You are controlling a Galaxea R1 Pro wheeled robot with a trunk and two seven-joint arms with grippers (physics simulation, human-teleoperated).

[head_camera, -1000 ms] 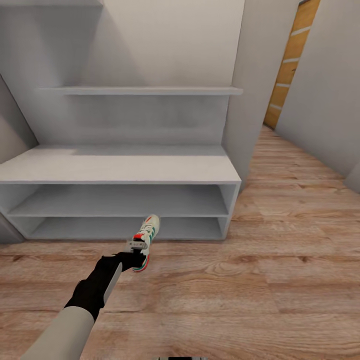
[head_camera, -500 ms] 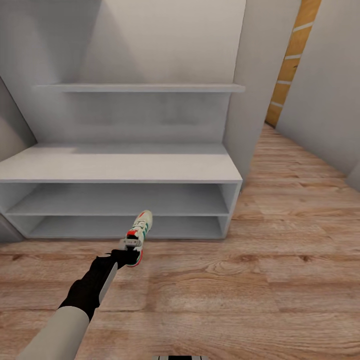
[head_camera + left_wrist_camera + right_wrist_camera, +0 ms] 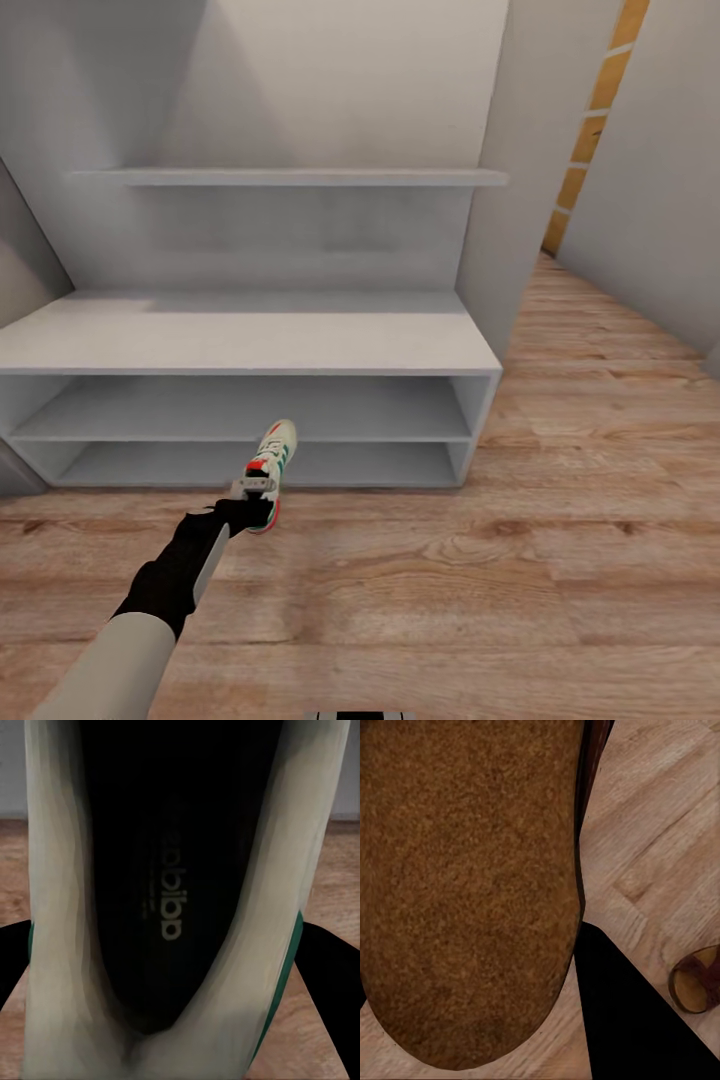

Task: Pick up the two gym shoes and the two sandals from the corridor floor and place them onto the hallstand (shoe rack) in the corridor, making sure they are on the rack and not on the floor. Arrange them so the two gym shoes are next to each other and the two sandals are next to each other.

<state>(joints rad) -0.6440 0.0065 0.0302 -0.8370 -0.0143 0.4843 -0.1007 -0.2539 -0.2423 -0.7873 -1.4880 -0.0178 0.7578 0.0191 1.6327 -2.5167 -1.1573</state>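
Meanwhile the left gripper (image 3: 262, 487), closed on the heel of a gym shoe (image 3: 272, 460), holds it off the floor (image 3: 560, 520), toe pointing ahead at the rack (image 3: 250, 345) just beyond, while the right gripper presses a brown sole (image 3: 465, 885), grip uncertain.

Gym shoe held aloft before the hallstand

The white gym shoe (image 3: 273, 463), teal-striped with orange-red patches, hangs toe-forward in front of the white hallstand (image 3: 240, 345)'s lower shelves. A brown sandal (image 3: 465, 885) fills the right wrist view; another sandal (image 3: 695, 979) lies on the wood-plank corridor floor (image 3: 520, 560).
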